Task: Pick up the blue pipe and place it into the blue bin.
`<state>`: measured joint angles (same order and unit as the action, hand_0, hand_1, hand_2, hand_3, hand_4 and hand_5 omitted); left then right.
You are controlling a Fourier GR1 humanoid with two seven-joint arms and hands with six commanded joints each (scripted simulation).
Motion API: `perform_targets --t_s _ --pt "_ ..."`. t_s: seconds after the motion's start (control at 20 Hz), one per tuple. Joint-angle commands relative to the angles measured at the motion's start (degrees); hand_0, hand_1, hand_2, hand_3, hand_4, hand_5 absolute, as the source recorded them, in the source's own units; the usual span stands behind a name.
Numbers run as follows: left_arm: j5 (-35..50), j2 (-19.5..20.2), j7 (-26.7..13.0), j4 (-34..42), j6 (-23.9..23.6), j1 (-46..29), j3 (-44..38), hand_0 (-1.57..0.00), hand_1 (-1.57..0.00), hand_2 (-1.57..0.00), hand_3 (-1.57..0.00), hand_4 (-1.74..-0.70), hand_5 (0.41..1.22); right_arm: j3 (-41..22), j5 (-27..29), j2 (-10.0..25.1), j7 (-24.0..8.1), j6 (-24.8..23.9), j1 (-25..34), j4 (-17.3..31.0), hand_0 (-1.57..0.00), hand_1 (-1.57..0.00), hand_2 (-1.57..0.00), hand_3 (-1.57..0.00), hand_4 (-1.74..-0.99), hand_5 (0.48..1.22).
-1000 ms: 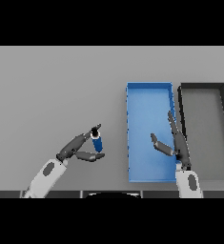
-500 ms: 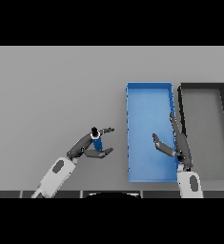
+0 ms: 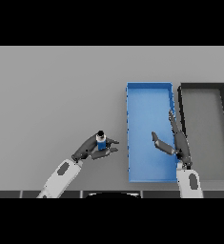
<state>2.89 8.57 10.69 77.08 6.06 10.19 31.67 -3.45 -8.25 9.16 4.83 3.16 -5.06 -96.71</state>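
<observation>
Over the grey desk [image 3: 51, 95] | blue bin [image 3: 149, 93] rectangular, holding only my right hand [image 3: 178, 143], fingers straight | dark bin [image 3: 201, 88] beside | left hand [image 3: 92, 148] fingers curled round short blue pipe [image 3: 101, 141], left of bin

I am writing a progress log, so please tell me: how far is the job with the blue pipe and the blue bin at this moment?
Done: the left hand has its fingers curled round the blue pipe, holding it upright. In hand: the pipe is left of the blue bin, not over it. Left: carry it over the bin's near wall and release it inside. The right hand shows open over the bin's right side, beside the dark bin.
</observation>
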Motion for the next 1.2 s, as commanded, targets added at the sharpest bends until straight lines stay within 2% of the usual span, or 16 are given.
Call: perform_targets --t_s 0.0,0.2,0.25,0.45,0.6,0.7,0.8,1.0,1.15 --pt "-0.51 -0.18 0.69 0.06 -0.18 -0.10 -0.12 -1.41 -1.43 -1.45 -1.45 -1.49 1.169 -0.05 -0.05 -0.15 -0.02 -0.03 0.25 0.41 0.00 0.00 0.00 0.00 -1.220 0.635" --pt "-0.14 -1.17 1.68 4.10 0.15 0.64 -1.30 -1.50 -1.51 -1.52 -1.52 -1.47 1.200 -0.28 0.45 -0.89 0.66 0.06 -0.25 -0.13 0.00 0.00 0.00 0.00 -1.229 0.633" --pt "0.04 -1.56 0.70 5.34 0.04 1.55 -1.73 -1.52 -1.53 -1.53 -1.53 -1.47 1.204 -0.05 -0.13 -0.54 -0.94 -0.40 0.63 0.30 0.00 0.00 0.00 0.00 -1.226 0.636" --pt "0.47 -2.57 -2.18 10.18 1.69 2.75 -1.41 -1.55 -1.55 -1.56 -1.55 -1.47 1.214 -0.04 -1.05 0.48 0.45 -0.39 0.08 -0.14 0.00 0.00 0.00 0.00 -1.194 0.642" --pt "0.12 -3.12 -4.25 12.01 2.81 4.56 -1.69 -1.56 -1.56 -1.56 -1.56 -1.47 1.217 -0.67 -2.26 -0.36 0.70 -1.18 0.03 0.79 0.00 0.00 0.00 0.00 -1.170 0.644" --pt "0.13 -3.16 -6.11 14.05 3.66 4.35 -1.46 -1.56 -1.56 -1.57 -1.57 -1.47 1.219 -0.14 -2.26 0.36 0.41 -1.27 0.48 0.59 0.00 0.00 0.00 0.00 -1.158 0.643" --pt "-0.77 -3.48 -6.93 14.26 3.94 4.04 -1.51 -1.57 -1.57 -1.57 -1.57 -1.47 1.220 0.07 -1.83 0.54 1.62 -0.97 -0.62 0.40 0.00 0.00 0.00 0.00 -1.151 0.643" --pt "-1.89 -4.35 -6.92 12.51 4.90 4.29 -2.60 -1.57 -1.57 -1.57 -1.57 -1.47 1.220 -1.82 -6.78 -2.82 3.24 -6.59 -8.64 -5.84 0.00 0.00 0.00 0.00 -1.138 0.643" --pt "-3.01 -5.14 -7.03 12.46 5.34 4.11 -2.78 -1.57 -1.57 -1.57 -1.57 -1.47 1.220 -4.02 -12.05 -6.55 2.26 -11.75 -15.48 -11.30 0.00 0.00 0.00 0.00 -1.191 0.642"
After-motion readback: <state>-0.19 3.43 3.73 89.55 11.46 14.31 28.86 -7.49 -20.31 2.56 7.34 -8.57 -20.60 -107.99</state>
